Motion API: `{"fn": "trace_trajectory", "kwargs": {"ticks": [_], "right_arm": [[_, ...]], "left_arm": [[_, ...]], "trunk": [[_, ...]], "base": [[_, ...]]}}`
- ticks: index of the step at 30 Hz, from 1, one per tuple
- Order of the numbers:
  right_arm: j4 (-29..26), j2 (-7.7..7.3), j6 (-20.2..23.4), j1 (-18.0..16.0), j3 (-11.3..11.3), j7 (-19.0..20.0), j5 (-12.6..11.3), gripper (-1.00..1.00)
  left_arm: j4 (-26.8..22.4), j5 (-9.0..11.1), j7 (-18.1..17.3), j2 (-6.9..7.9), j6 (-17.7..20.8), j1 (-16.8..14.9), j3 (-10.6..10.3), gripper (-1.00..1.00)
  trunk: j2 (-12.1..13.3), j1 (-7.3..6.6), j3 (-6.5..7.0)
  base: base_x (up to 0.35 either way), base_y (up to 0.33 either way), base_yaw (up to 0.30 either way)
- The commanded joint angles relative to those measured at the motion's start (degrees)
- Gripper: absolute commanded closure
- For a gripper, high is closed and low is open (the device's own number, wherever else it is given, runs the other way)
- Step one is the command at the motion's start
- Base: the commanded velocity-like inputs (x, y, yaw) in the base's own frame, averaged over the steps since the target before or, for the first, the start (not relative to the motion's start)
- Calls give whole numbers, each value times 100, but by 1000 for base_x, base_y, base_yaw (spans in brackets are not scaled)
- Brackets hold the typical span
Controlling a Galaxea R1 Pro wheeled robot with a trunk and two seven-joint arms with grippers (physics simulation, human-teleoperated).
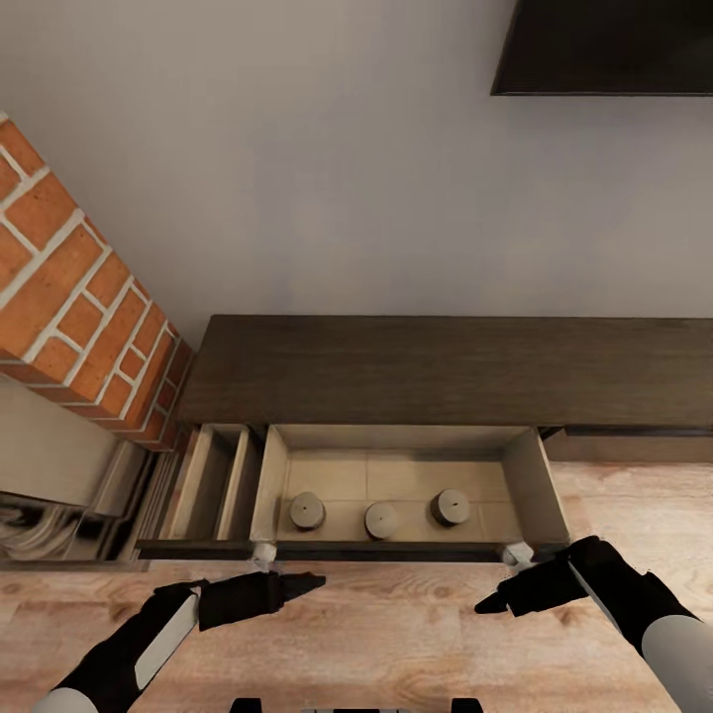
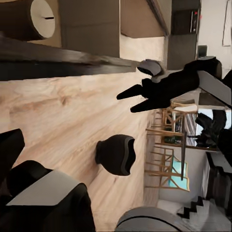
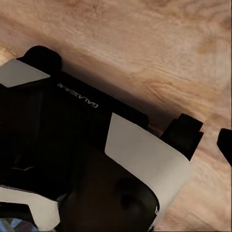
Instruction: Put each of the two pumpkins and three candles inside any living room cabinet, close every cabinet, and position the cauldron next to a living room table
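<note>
We see our left claw (image 1: 315, 582) pinched together near the cabinet (image 1: 446, 371), whose open drawer (image 1: 272, 475) holds three candles (image 1: 307, 510) in a row; our right claw (image 1: 483, 604) has its fingers slightly apart; the cauldron (image 2: 116, 154) lies on the floor (image 1: 396, 634)

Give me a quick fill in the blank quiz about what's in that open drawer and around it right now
1. The open drawer of the cabinet holds ____ candles.
2. The wall to the left of the cabinet is made of ____.
3. The cauldron stands on the ____ floor.
4. The left gripper and right gripper are both ____ the drawer.

Missing words: three; brick; wooden; outside
</note>
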Motion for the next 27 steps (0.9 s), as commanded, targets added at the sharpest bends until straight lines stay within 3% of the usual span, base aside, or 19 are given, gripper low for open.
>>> {"fn": "trace_trajectory", "kwargs": {"ticks": [1, 3, 6, 9, 13, 14, 18, 22, 27], "right_arm": [[11, 5, -146, 26, -2, -209, 38, -100], [130, 46, -562, 146, -4, -751, 63, -100], [403, 291, -988, 238, -18, -1325, 77, -100], [722, 538, -1485, 272, -25, -1921, 85, -100], [1198, 799, -2496, 286, -30, -3026, 74, -100], [1418, 929, -2896, 288, -31, -3503, 72, -100], [2031, 1291, -3947, 289, -32, -4620, 70, -100], [2462, 1452, -4811, 294, -38, -5318, 46, -100], [2823, 1593, -5555, 298, -40, -5576, -112, -100]], "left_arm": [[133, -188, 3, -25, -5, 1, -23, -100], [737, -685, 8, -251, -75, 4, -73, -100], [1572, -1218, 128, -569, -474, 4, -79, -100], [2063, -1472, 850, -811, -1108, 5, -80, -100], [2249, -1553, 2445, -1051, -1520, 9, -87, -100], [2273, -1560, 3043, -1139, -1706, 11, -88, -100], [2662, -1571, 4264, -1481, -2555, 13, -109, -100], [3112, -1575, 4768, -1689, -3248, 14, -118, -100], [3198, -1568, 4879, -1728, -3447, 13, -100, -100]], "trunk": [[0, 0, 0], [0, 0, 0], [0, 0, 0], [0, 0, 0], [0, 0, 0], [0, 0, 0], [0, 0, 0], [0, 0, 0], [0, 0, 0]], "base": [[-2, 0, 0], [0, 0, 0], [0, 0, 0], [0, 0, 0], [0, 0, 0], [0, 0, 0], [0, 0, 0], [0, 0, 0], [0, 0, 0]]}}
